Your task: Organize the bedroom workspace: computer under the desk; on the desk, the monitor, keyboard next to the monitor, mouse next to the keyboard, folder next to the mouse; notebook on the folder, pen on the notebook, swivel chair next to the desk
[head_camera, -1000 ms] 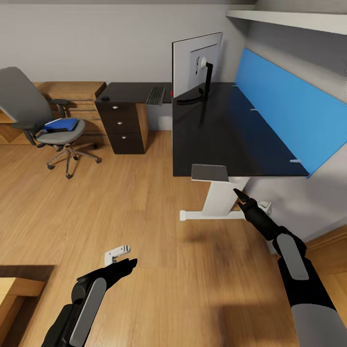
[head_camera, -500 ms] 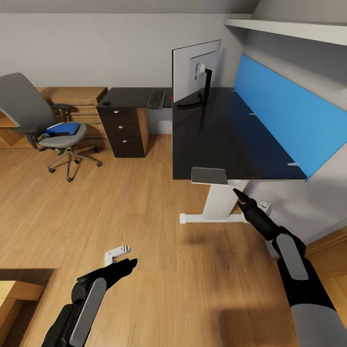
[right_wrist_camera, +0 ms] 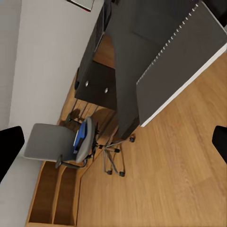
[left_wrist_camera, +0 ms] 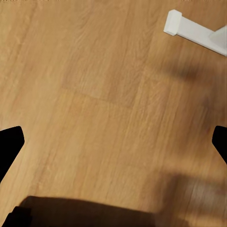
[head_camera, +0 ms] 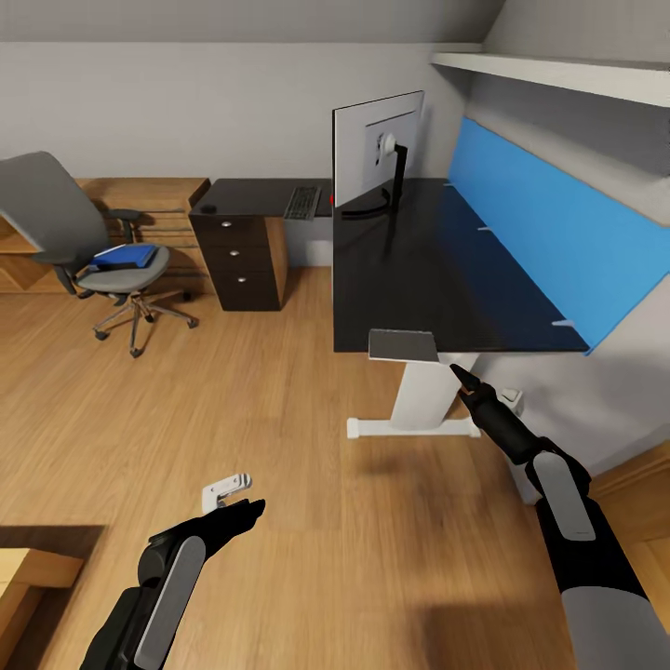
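Observation:
The desk [head_camera: 419, 279] with its glossy black top stands ahead on the right, its dark drawer unit [head_camera: 244, 256] at the left end. On it the monitor [head_camera: 377, 149] shows its grey back. The keyboard [head_camera: 301, 201] lies on the drawer-side wing, and the small dark mouse [head_camera: 209, 208] lies near that wing's left corner. At far left stands the swivel chair [head_camera: 102, 251] with the blue folder [head_camera: 126, 256] on its seat; the chair [right_wrist_camera: 56, 142] and folder [right_wrist_camera: 85, 135] also appear in the right wrist view. I cannot make out the computer, notebook or pen. My left gripper [head_camera: 247, 510] [left_wrist_camera: 113, 142] hangs open over bare floor. My right gripper [head_camera: 462, 377] [right_wrist_camera: 113, 142] is open beside the desk's front corner.
A blue wall panel [head_camera: 530, 223] and a white shelf [head_camera: 558, 65] run along the wall right of the desk. Low light-wood shelving [head_camera: 149, 191] stands behind the chair. The white desk leg [head_camera: 423, 400] and its foot [left_wrist_camera: 189, 29] rest on the wood floor. A wooden piece [head_camera: 28, 568] sits at lower left.
The whole head view has shifted: desk, monitor and chair sit slightly lower in the picture now. Both arms hold the same pose, grippers unchanged.

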Robot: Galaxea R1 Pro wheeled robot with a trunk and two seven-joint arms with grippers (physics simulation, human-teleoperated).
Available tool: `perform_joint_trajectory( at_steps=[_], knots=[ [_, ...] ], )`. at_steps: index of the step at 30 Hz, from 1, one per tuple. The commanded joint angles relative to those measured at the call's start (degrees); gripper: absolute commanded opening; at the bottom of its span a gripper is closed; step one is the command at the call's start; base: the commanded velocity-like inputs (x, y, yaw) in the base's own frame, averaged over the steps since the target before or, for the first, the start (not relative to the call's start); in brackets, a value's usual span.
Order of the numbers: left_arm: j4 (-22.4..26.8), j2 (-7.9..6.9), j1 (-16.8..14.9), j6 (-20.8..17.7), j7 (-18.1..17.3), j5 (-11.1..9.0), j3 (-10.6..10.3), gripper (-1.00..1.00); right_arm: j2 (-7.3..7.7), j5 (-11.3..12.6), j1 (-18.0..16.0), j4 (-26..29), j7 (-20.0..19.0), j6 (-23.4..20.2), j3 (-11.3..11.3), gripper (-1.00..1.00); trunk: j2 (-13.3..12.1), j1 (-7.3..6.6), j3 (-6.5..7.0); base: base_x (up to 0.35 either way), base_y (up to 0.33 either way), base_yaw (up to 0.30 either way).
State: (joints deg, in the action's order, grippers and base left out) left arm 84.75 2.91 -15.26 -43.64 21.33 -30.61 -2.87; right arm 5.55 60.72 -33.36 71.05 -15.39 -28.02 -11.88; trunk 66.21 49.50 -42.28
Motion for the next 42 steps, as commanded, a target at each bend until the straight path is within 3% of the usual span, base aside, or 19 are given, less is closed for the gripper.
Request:
perform_joint_trajectory(
  at_steps=[1,42],
  knots=[
    [0.06,0.02,-0.03,-0.13,0.56,-0.6,-0.03,1.0,-0.01,0.24,-0.03,0.01,-0.08,-0.4,-0.1,1.0,0.03,0.0,0.05,0.0,0.0,0.0],
    [0.06,0.1,-0.03,-0.13,0.62,-0.73,-0.09,1.0,0.17,0.2,-0.03,0.11,-0.16,-0.41,-0.15,1.0,16.07,8.79,-3.38,0.0,0.0,0.0]
  ],
)
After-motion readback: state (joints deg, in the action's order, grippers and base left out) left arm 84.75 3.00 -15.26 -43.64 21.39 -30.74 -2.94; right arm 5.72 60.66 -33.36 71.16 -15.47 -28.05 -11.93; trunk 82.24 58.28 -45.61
